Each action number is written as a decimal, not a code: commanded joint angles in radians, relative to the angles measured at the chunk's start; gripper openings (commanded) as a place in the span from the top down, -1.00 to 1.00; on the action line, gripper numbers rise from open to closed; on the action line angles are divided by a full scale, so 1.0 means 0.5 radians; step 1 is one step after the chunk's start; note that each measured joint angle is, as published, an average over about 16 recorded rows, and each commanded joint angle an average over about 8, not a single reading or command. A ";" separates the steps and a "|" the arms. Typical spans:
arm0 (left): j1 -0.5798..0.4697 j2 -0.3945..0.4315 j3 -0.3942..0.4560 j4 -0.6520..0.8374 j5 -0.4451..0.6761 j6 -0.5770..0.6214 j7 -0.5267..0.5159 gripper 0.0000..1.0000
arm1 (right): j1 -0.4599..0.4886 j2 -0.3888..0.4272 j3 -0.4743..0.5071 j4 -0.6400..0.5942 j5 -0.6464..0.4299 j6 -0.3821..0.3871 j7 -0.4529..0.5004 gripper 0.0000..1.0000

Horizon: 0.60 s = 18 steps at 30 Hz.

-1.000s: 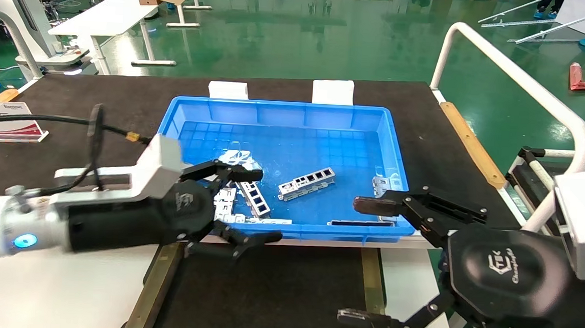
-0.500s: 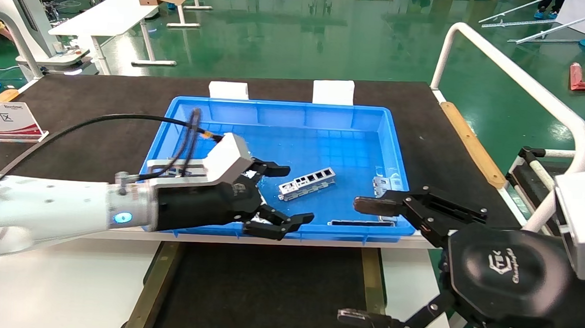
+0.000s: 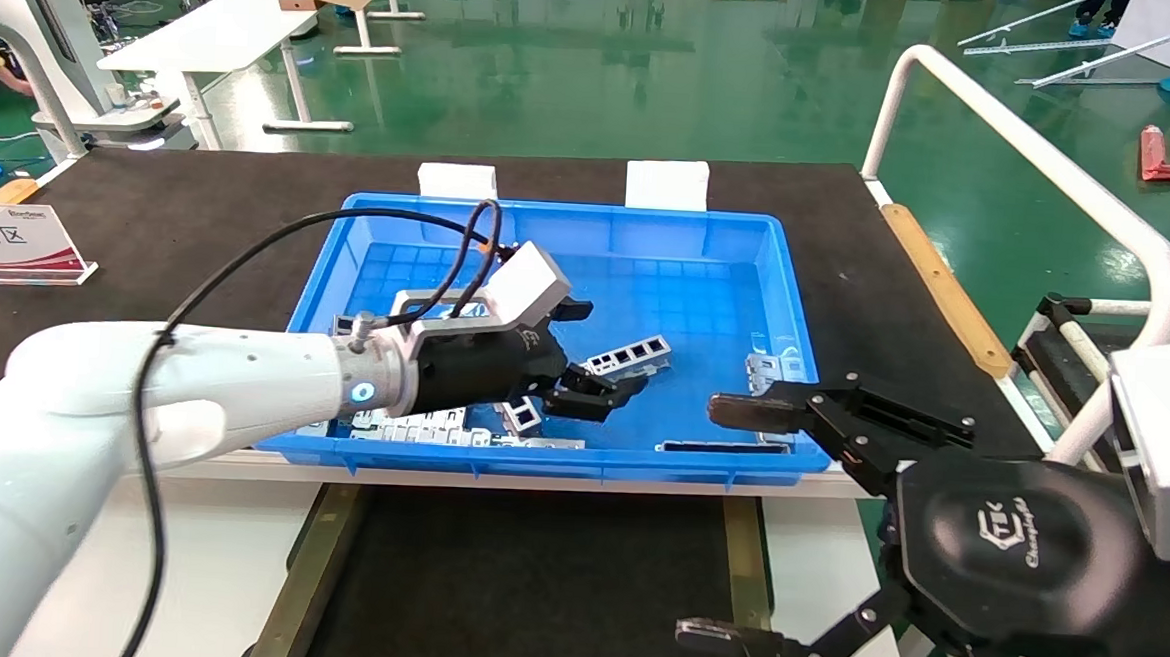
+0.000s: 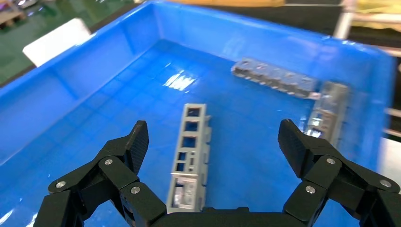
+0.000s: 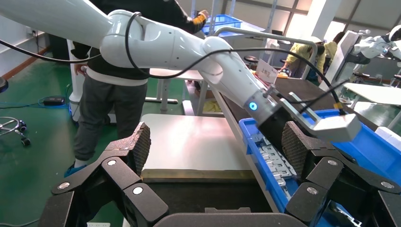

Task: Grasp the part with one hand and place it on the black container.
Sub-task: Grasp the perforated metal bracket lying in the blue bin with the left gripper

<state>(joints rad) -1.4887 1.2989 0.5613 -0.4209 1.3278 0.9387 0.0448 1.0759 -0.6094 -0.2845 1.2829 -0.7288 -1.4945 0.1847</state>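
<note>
Since half a second ago, the left gripper (image 3: 605, 370) has gone deeper into the blue crate (image 3: 791, 309) and now hangs low over its floor, with the fingers (image 4: 132, 144) wide apart on both sides of the part (image 4: 189, 156). The right gripper (image 3: 725, 521) has not moved; it waits near the crate's right front corner, also with fingers apart.

The black container (image 3: 531, 586) lies on the counter (image 3: 151, 196) in front of the crate, with an olive rail on each side, and nothing is in it yet. Inside the crate the part lies flat near the middle of the floor, apart from the others. Several similar metal pieces are piled at the front left (image 3: 420, 425), and two more rest against the right wall (image 4: 326, 111).

I think the main risk is the grip itself. The part is thin and flat on a smooth floor, so closing fingers may slide over it or push it away. If they close off centre, the strip could tilt and drop when it is carried over the crate wall.
</note>
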 commanded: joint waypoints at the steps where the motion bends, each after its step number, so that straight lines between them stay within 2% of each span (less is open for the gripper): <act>1: -0.037 0.059 0.000 0.117 0.013 -0.054 0.039 -1.00 | 0.000 0.000 0.000 0.000 0.000 0.000 0.000 -1.00; 8: -0.047 0.128 0.062 0.262 -0.013 -0.174 0.100 -1.00 | 0.000 0.001 -0.001 0.000 0.001 0.001 -0.001 -1.00; 9: -0.042 0.131 0.075 0.264 -0.023 -0.190 0.100 -0.93 | 0.000 0.001 -0.001 0.000 0.001 0.001 -0.001 -0.96; 11: -0.032 0.134 0.104 0.260 -0.045 -0.223 0.094 -0.53 | 0.000 0.001 -0.002 0.000 0.001 0.001 -0.001 -0.45; 16: -0.007 0.138 0.188 0.223 -0.112 -0.301 0.060 0.72 | 0.001 0.001 -0.002 0.000 0.002 0.001 -0.001 0.79; 17: -0.003 0.139 0.206 0.214 -0.127 -0.315 0.052 0.90 | 0.001 0.001 -0.003 0.000 0.002 0.001 -0.001 1.00; 18: 0.002 0.139 0.224 0.204 -0.142 -0.329 0.044 0.98 | 0.001 0.001 -0.003 0.000 0.002 0.001 -0.001 1.00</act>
<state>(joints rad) -1.4885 1.3679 0.6742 -0.3178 1.2566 0.7757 0.0669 1.0762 -0.6088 -0.2859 1.2829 -0.7278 -1.4939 0.1841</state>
